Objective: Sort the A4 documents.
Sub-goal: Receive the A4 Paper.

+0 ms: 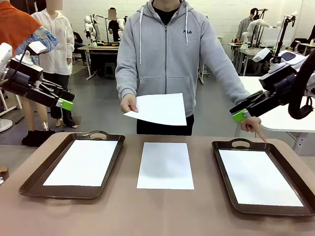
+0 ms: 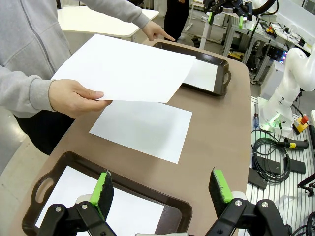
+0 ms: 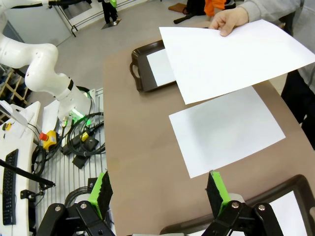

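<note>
- My left end effector (image 1: pixel 66 103) hangs above the left tray (image 1: pixel 98 134), fingers spread wide and empty. My right end effector (image 1: pixel 239 115) is equally wide and empty beside the right tray (image 1: pixel 241 143).
- Each tray already holds one of the A4 documents; a flat sheet (image 1: pixel 165 165) lies on the worktop (image 1: pixel 147 211) between them.
- The person's hand (image 1: pixel 129 103) holds a raised sheet (image 1: pixel 160 109) over the far edge, and the pointing hand (image 1: pixel 253 124) fingers the right tray.
- I judge that sheet belongs there, so I'd pinch its free edge gently and wait for release to avoid creasing it.
</note>
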